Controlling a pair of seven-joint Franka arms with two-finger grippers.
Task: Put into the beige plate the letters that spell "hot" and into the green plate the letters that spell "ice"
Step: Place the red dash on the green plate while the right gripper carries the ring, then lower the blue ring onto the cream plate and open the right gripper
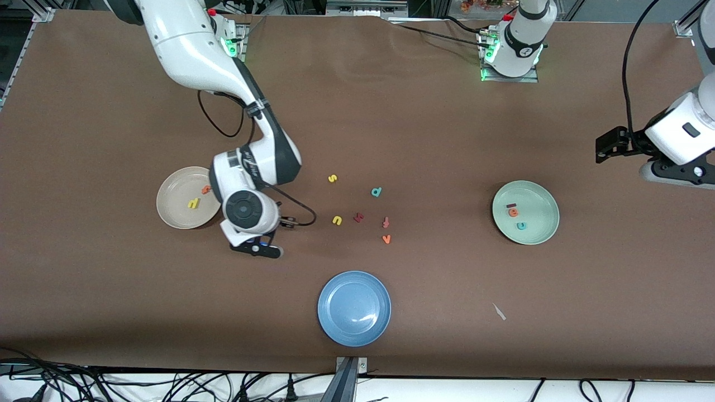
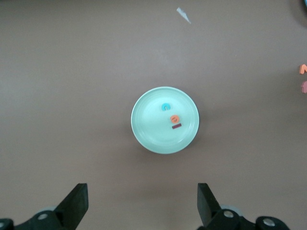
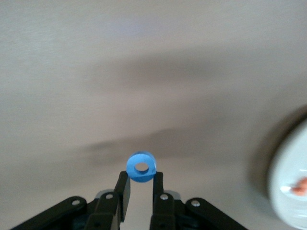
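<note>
My right gripper (image 1: 258, 249) is shut on the blue ring-shaped o (image 3: 141, 166), pinched between its fingertips over bare table beside the beige plate (image 1: 167, 206). That plate holds the yellow h (image 1: 193, 204) and the orange t (image 1: 206, 190); its rim (image 3: 288, 191) shows at the edge of the right wrist view. The green plate (image 1: 539, 206) holds the dark red i (image 1: 511, 205), the orange e (image 1: 513, 213) and the teal c (image 1: 521, 225). My left gripper (image 1: 606, 146) waits open and empty at its end of the table, looking at the green plate (image 2: 153, 129).
Loose letters lie mid-table: a yellow s (image 1: 332, 178), a teal d (image 1: 376, 192), a yellow u (image 1: 337, 220), a dark red letter (image 1: 358, 217), a reddish f-like letter (image 1: 385, 222) and an orange v (image 1: 386, 239). A blue plate (image 1: 354, 307) sits nearer the camera, with a white scrap (image 1: 499, 311) beside it.
</note>
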